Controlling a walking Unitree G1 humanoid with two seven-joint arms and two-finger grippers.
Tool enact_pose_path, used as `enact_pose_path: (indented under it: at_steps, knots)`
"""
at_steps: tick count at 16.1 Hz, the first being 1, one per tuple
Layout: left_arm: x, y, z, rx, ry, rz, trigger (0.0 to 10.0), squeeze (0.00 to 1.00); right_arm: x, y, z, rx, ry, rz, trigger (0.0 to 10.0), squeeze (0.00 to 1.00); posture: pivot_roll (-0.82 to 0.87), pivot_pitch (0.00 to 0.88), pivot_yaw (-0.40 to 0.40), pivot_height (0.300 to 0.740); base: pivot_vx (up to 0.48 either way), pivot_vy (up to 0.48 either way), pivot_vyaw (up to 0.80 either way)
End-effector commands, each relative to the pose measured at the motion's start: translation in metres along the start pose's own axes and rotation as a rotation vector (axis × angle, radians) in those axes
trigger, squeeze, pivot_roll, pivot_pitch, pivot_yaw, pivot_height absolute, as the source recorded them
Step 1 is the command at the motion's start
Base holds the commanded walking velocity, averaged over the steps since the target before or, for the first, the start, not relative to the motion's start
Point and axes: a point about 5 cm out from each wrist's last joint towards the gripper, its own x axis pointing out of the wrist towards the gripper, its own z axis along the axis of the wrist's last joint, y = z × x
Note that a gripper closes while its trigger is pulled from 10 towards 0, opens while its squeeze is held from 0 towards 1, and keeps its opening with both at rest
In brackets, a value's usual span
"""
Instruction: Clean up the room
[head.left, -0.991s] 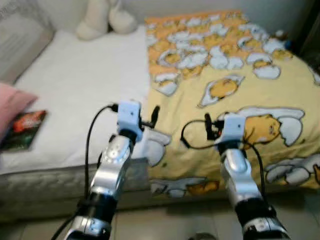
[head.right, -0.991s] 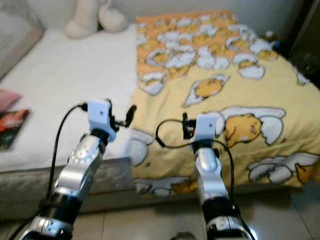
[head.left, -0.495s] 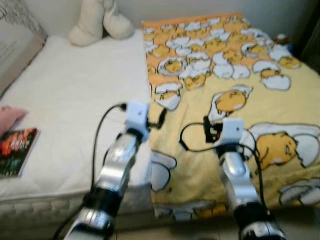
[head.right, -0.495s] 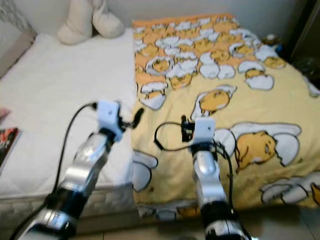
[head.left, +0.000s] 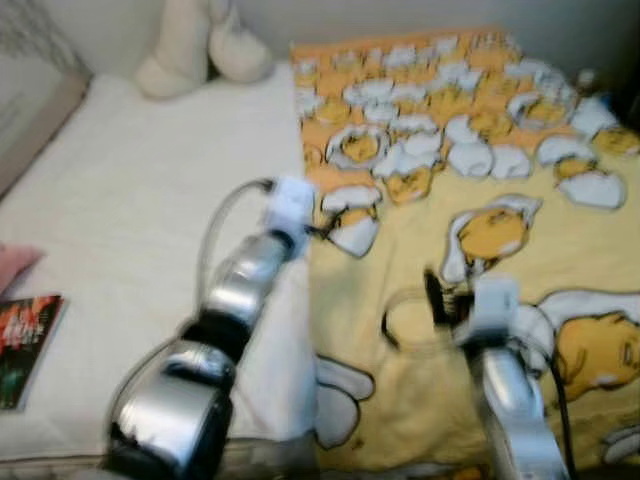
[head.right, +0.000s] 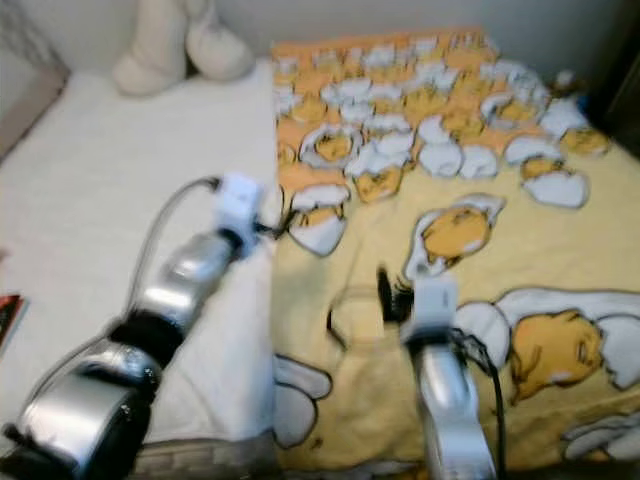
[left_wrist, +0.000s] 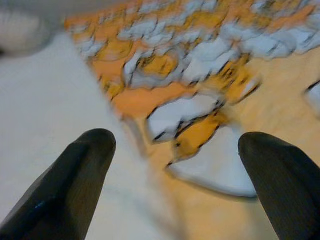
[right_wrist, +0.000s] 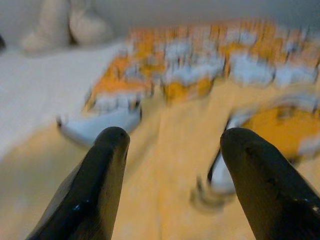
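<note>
A yellow blanket (head.left: 480, 200) printed with cartoon egg characters is lying spread over the right part of the bed (head.left: 110, 230), its left edge running down the middle of the white mattress sheet. No brand or writing on the blanket is coming through legibly; the prints are blurred.

The left end effector (left_wrist: 170, 165) is reaching out over that left edge of the blanket, with the sheet under one finger and the yellow cloth under the other. Its two black fingers (left_wrist: 75, 175) are standing wide apart and are gripping nothing. In the head views the left arm is stretching forward, and its white wrist block is hovering right at the blanket's border.

The right end effector (right_wrist: 172, 165) is hanging above the yellow blanket nearer the foot of the bed, its fingers (right_wrist: 100, 175) also spread wide and holding nothing.

A book (head.left: 25, 335) with a dark red and green cover is lying flat on the sheet at the far left, well apart from both arms; its cover lettering is too small and blurred to read. A bit of pink cloth (head.left: 15, 265) is showing just beyond it. Cream-coloured plush cushions (head.left: 200, 50) are sitting at the far side of the bed against the wall, just beside the blanket's upper corner.
</note>
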Motion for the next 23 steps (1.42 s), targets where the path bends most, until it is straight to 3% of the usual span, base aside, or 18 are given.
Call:
enact_pose_path:
  at_steps: [1,3,5,7,11,14,15,16,20,23]
  knots:
    - [0.003,-0.009,-0.005,0.021,0.046,-0.042,10.0,0.0,-0.013,-0.012,0.001,-0.011,0.016,-0.036,10.0,0.0,-0.29,0.074,0.133,0.74,0.0,0.0,0.0]
    - [0.003,-0.009,-0.015,0.021,0.095,-0.052,10.0,0.0,-0.031,-0.014,0.001,-0.004,0.043,-0.06,10.0,0.0,-0.33,0.122,0.135,0.74,0.0,0.0,0.0]
    - [0.0,-0.009,-0.033,-0.04,0.175,-0.03,10.0,0.0,-0.062,-0.009,0.006,0.002,0.086,-0.056,10.0,0.0,-0.39,0.183,0.133,0.74,0.0,0.0,0.0]
    - [-0.001,-0.009,-0.037,-0.106,0.194,0.0,10.0,0.0,-0.074,-0.006,0.008,0.005,0.109,-0.047,10.0,0.0,-0.41,0.205,0.127,0.74,0.0,0.0,0.0]
    - [-0.004,-0.008,-0.048,-0.104,0.236,0.063,10.0,0.0,-0.09,-0.002,0.016,0.006,0.155,-0.025,10.0,0.0,-0.44,0.248,0.104,0.74,0.0,0.0,0.0]
    - [-0.007,-0.015,-0.058,-0.164,0.276,0.059,10.0,0.0,-0.097,-0.001,0.017,0.006,0.187,-0.018,10.0,0.0,-0.43,0.265,0.091,0.74,0.0,0.0,0.0]
    - [-0.008,-0.016,-0.06,-0.173,0.28,0.053,4.3,0.0,-0.097,0.0,0.017,0.006,0.191,-0.016,10.0,0.0,-0.43,0.265,0.091,0.74,0.0,0.0,0.0]
    - [-0.01,-0.018,-0.064,-0.175,0.293,0.046,0.0,0.0,-0.097,0.001,0.018,0.008,0.199,-0.012,10.0,0.0,-0.43,0.267,0.087,0.74,0.0,0.0,0.0]
    - [-0.017,-0.016,-0.077,-0.086,0.333,0.044,0.0,0.0,-0.099,0.001,0.017,0.007,0.227,-0.004,10.0,0.0,-0.43,0.266,0.077,0.74,0.0,0.0,0.0]
    - [-0.023,-0.012,-0.085,-0.106,0.345,0.052,0.0,0.0,-0.095,0.002,0.019,0.023,0.225,0.011,10.0,0.0,-0.41,0.264,0.069,0.74,0.0,0.0,0.0]
